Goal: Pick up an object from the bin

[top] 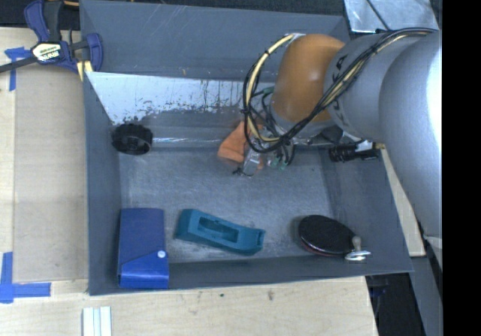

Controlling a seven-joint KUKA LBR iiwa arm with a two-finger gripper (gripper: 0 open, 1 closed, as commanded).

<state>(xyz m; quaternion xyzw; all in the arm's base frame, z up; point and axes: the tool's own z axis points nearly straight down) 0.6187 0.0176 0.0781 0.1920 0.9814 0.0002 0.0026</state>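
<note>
My gripper (254,162) hangs low over the back middle of the bin, beneath the arm's orange cover. An orange wedge-shaped piece (232,146) sits right against its left side, near the back wall; I cannot tell whether it is gripped or only touching. A teal flat elongated thing (219,231) lies on the floor in front of the gripper, well apart from it.
A black round cap-like thing (131,138) rests at the back left corner. A blue box (142,246) stands at the front left. A black oval thing with a red rim and a metal ring (328,237) lies front right. The arm covers the bin's right back part.
</note>
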